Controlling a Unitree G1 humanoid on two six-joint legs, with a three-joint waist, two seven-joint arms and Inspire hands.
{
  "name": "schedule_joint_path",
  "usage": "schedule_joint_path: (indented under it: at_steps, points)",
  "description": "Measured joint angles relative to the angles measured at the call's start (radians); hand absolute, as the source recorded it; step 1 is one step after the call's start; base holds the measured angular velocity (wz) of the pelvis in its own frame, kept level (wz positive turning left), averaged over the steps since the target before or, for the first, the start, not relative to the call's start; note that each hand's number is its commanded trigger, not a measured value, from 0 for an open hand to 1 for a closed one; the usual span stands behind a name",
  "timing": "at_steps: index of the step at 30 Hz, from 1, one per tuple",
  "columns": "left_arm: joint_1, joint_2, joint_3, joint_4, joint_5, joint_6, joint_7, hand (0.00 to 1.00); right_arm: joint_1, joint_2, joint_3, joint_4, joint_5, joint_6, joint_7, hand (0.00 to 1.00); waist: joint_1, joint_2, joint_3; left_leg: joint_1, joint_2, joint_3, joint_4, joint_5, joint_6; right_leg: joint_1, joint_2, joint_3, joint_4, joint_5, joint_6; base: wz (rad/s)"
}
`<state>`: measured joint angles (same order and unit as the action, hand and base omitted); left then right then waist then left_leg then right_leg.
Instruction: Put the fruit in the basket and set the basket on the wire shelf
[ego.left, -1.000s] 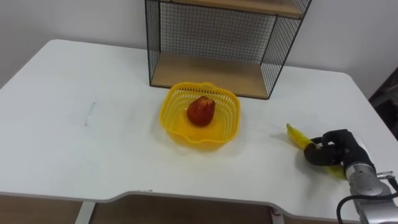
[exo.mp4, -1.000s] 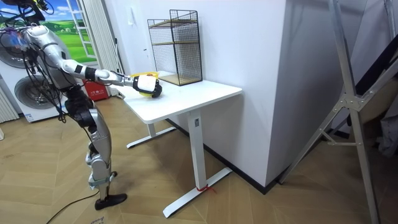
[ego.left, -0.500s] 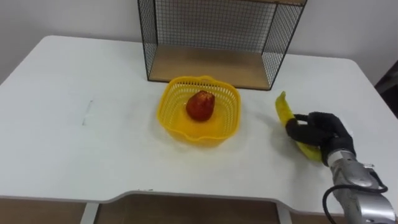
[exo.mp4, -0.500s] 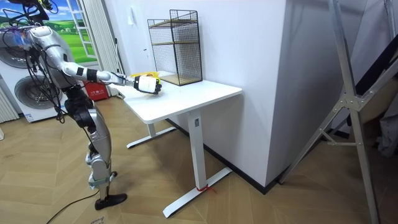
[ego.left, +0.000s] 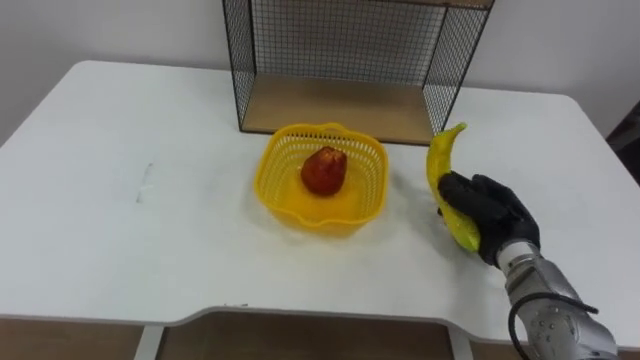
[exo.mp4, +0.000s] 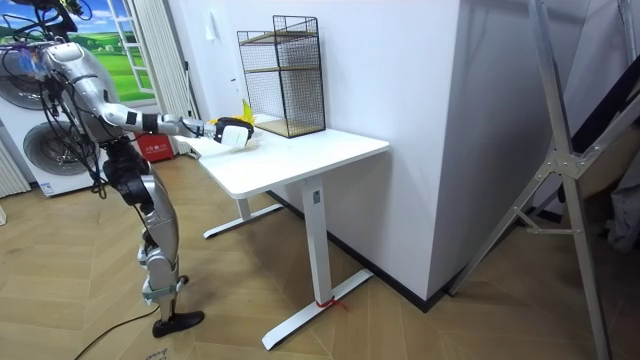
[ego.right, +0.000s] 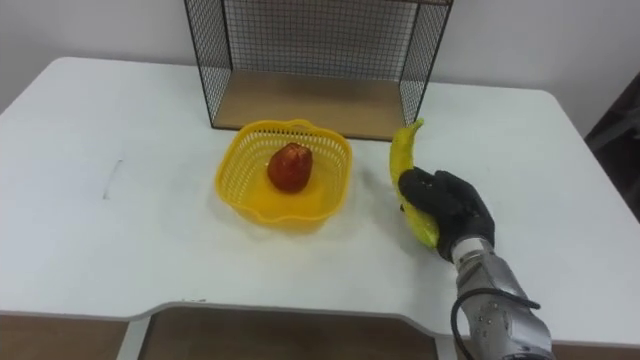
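Right hand (ego.left: 490, 215) grips a banana (ego.left: 437, 165) just right of the basket (ego.left: 268, 172); 1 red fruit (ego.left: 323, 170) lies inside. Room view: robot stands at the table (exo.mp4: 305, 155)

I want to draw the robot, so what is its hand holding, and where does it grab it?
Its right hand holds the banana, fingers curled round the lower half; the upper end sticks up free, beside the yellow basket.

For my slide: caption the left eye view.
Right hand holds the banana beside the yellow basket with a red fruit inside.
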<state>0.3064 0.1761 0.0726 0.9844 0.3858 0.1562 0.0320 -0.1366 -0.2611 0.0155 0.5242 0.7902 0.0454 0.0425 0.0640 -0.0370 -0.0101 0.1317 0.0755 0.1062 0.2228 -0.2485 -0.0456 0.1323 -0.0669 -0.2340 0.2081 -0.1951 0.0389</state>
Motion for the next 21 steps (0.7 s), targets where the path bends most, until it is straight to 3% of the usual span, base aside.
schedule_joint_path:
  at_steps: [10, 21]
  points:
    - [-0.004, -0.011, -0.019, -0.001, -0.001, 0.035, 0.002, 0.0, 0.0, 0.005, 0.021, 0.0, 0.08, 0.001, 0.025, 1.0, 0.02, -0.005, -0.0007, 0.0, 0.0, -0.001, 0.001, 0.0, 0.0, 0.003, 0.0, -0.002, -0.004, 0.0, 0.0, 0.0]
    - [-0.004, -0.012, -0.038, -0.004, -0.001, 0.037, -0.002, 0.0, 0.0, 0.005, 0.042, -0.037, 0.083, 0.001, 0.025, 1.0, 0.023, -0.003, 0.0003, -0.001, 0.0, -0.001, 0.0, 0.0, 0.0, 0.003, 0.0, -0.003, -0.005, 0.0, 0.0, 0.0]
